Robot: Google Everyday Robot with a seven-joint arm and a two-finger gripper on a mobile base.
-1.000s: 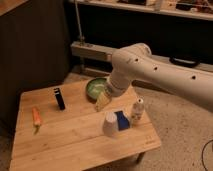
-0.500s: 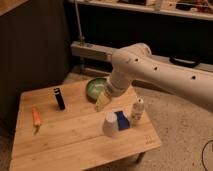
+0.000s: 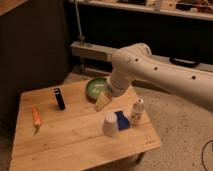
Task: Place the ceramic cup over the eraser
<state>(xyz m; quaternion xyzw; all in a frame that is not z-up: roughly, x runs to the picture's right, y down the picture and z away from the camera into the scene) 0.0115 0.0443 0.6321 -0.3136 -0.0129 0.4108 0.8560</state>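
The ceramic cup (image 3: pixel 110 125) is plain white and stands on the wooden table (image 3: pixel 70 145) near its front right, touching a blue block (image 3: pixel 122 121). The eraser (image 3: pixel 59 98) is a slim black block standing upright at the back left of the table, well apart from the cup. My gripper (image 3: pixel 102 102) hangs at the end of the white arm (image 3: pixel 150 70), well above the table beside the green bowl (image 3: pixel 96 88). It is behind and slightly left of the cup and holds nothing that I can see.
A small white bottle (image 3: pixel 137 111) stands right of the blue block. An orange carrot-like thing (image 3: pixel 36 117) lies near the table's left edge. Dark shelving and a metal rail (image 3: pixel 90 50) run behind the table.
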